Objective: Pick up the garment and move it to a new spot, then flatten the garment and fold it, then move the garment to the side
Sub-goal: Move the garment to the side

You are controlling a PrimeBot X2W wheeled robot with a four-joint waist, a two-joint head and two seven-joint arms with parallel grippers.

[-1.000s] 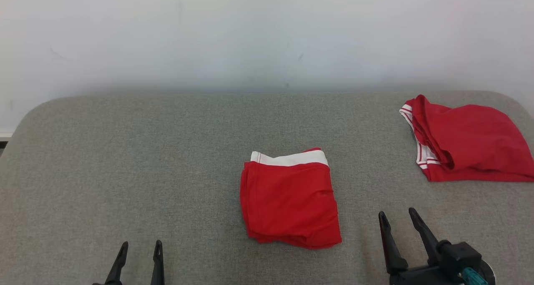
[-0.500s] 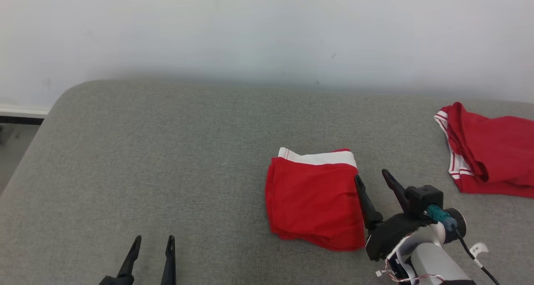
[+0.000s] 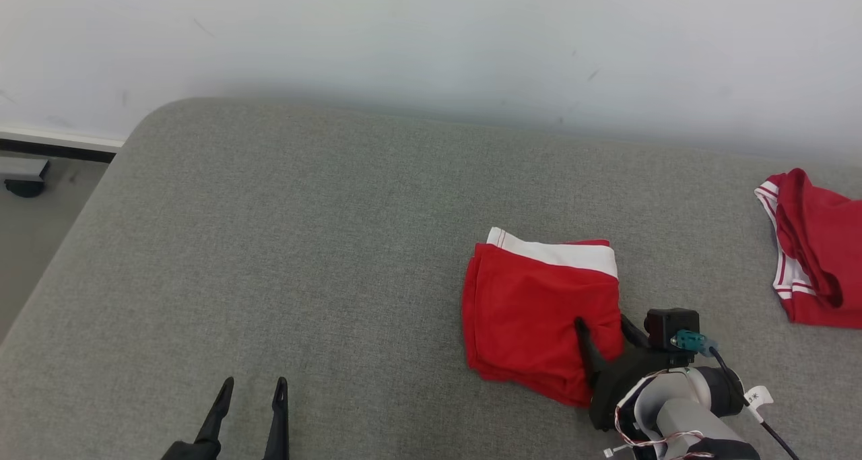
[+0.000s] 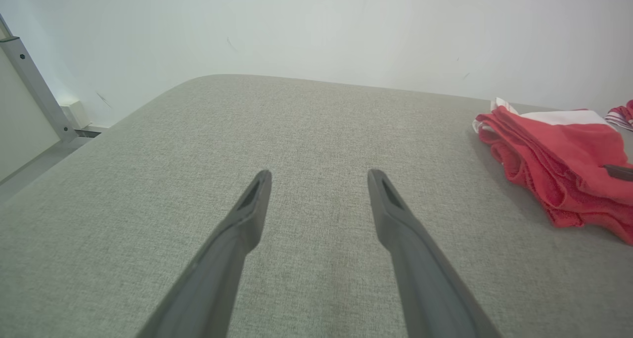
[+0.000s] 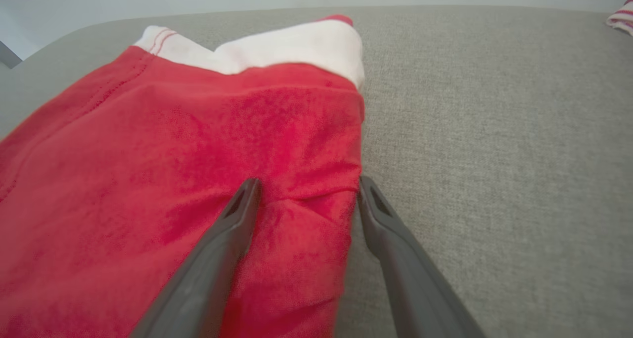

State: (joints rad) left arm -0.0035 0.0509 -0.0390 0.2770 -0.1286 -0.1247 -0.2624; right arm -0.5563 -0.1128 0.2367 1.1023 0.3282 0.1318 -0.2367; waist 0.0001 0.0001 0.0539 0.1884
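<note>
**Head view.** The folded red shorts (image 3: 539, 305), white band away from the robot, lie right of centre on the grey padded surface (image 3: 303, 244). The right gripper (image 3: 601, 320), jaws spread, straddles their near right edge. The left gripper (image 3: 255, 380) (also spread, holding nothing) sits well apart at lower left. A second red garment (image 3: 818, 258) lies at the far right.

**Left wrist view.** The left gripper (image 4: 319, 174) points over bare surface, with the shorts (image 4: 554, 145) off to the right.

**Right wrist view.** One finger (image 5: 232, 229) lies on the cloth, the other just beside its edge.
</note>
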